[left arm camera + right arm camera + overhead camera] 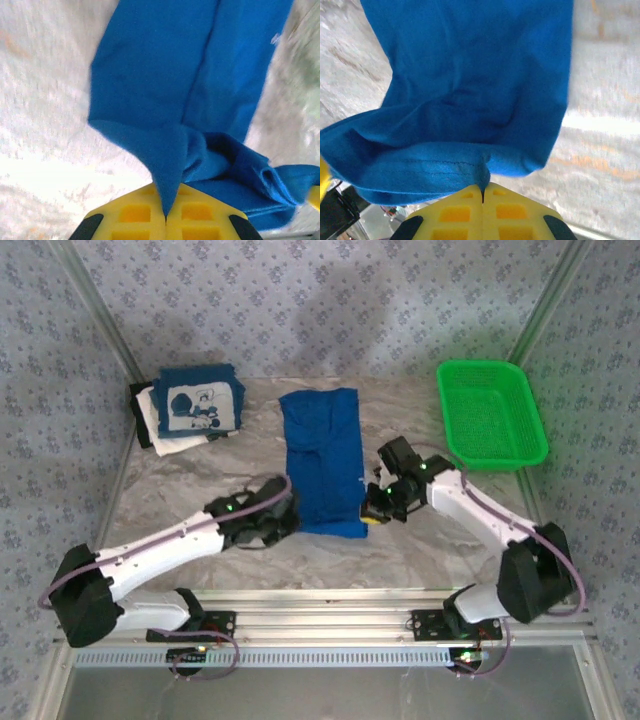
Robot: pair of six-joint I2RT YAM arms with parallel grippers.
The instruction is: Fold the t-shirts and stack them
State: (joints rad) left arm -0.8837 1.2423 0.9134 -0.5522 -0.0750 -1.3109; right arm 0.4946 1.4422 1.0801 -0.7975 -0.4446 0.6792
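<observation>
As seen from above, the blue t-shirt [322, 460] lies on the desk [190, 485] between left hand [284, 517] and right hand [374, 508], its near corners at their tips. Left wrist: the hand is clamped on 1 corner, cloth stretching ahead. Right wrist: the hand is likewise clamped on the hem.

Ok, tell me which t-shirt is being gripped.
The royal-blue t-shirt mid-table, pinched by left gripper and right gripper; the navy printed t-shirt lies folded far left, untouched.

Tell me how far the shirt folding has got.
Done: a navy tee lies folded on white ones, far left. In hand: the blue tee, a long strip, near end pinched by left gripper and right gripper. Left: fold it shorter, stack it.
</observation>
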